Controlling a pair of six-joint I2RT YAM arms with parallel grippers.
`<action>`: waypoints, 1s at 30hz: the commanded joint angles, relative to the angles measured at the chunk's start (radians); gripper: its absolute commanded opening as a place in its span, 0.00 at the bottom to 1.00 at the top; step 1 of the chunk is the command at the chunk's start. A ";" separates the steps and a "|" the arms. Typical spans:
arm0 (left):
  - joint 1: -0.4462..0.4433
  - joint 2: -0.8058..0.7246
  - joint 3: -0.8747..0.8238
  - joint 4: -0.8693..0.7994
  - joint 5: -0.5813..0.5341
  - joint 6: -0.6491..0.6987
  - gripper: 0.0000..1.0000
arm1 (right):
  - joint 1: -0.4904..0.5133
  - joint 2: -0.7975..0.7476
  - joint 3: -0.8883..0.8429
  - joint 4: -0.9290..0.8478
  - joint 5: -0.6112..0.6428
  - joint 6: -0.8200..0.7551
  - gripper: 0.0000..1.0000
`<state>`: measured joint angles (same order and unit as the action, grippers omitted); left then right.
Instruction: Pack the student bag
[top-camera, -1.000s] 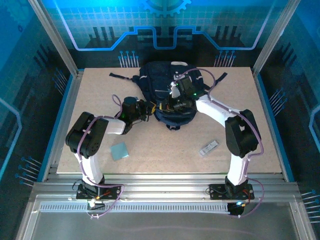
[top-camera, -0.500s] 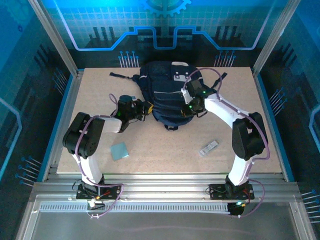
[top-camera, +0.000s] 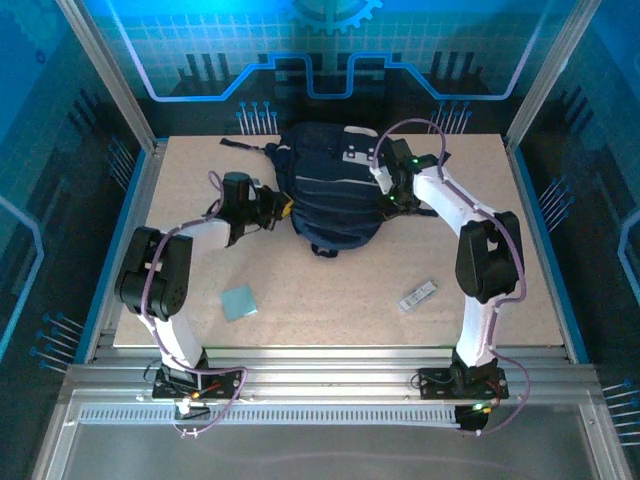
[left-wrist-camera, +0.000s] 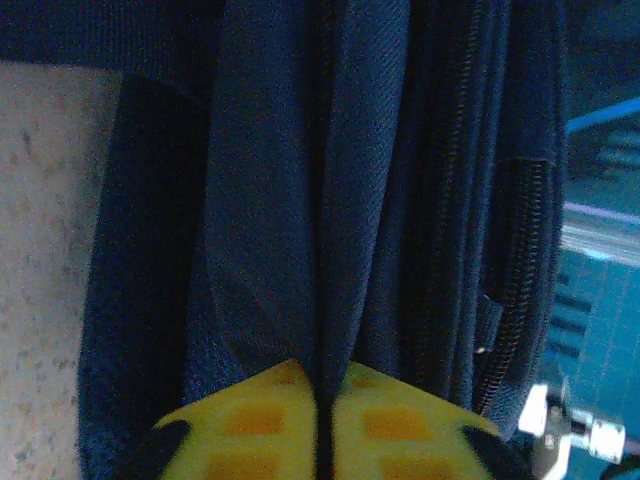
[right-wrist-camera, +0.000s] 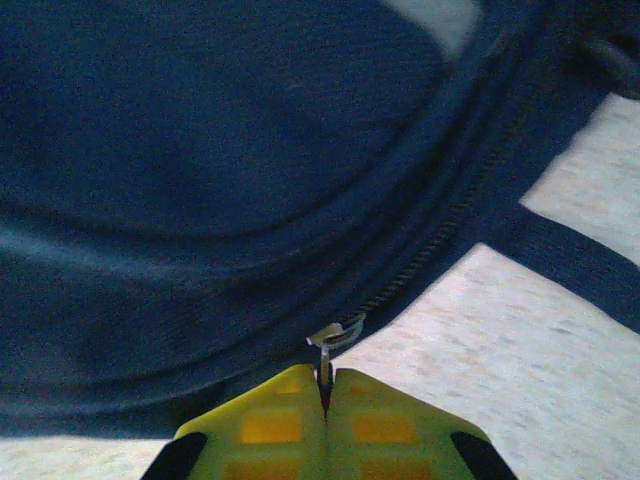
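The bag (top-camera: 330, 185) lies at the far middle of the desk (top-camera: 330, 290). The left hand (left-wrist-camera: 320, 390) pinches a side fold, nearly closed; the right hand (right-wrist-camera: 324, 392) clamps the zip pull (right-wrist-camera: 332, 342). Best drawn along the zip's curve, fabric held taut.
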<state>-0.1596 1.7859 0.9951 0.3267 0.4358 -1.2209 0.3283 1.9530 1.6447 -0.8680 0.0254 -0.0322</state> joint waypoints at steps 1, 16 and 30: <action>0.036 -0.014 0.087 -0.036 -0.049 0.069 0.42 | 0.091 0.012 0.057 0.008 -0.384 0.068 0.00; 0.008 -0.474 -0.103 -0.361 -0.270 0.100 0.99 | 0.199 0.146 0.286 0.375 -0.595 0.466 0.00; -0.207 -0.296 -0.306 0.095 -0.471 -0.266 0.83 | 0.240 0.067 0.156 0.445 -0.652 0.549 0.00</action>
<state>-0.3550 1.4487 0.6987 0.2749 0.0414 -1.4147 0.5606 2.1036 1.8301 -0.5430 -0.5766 0.4862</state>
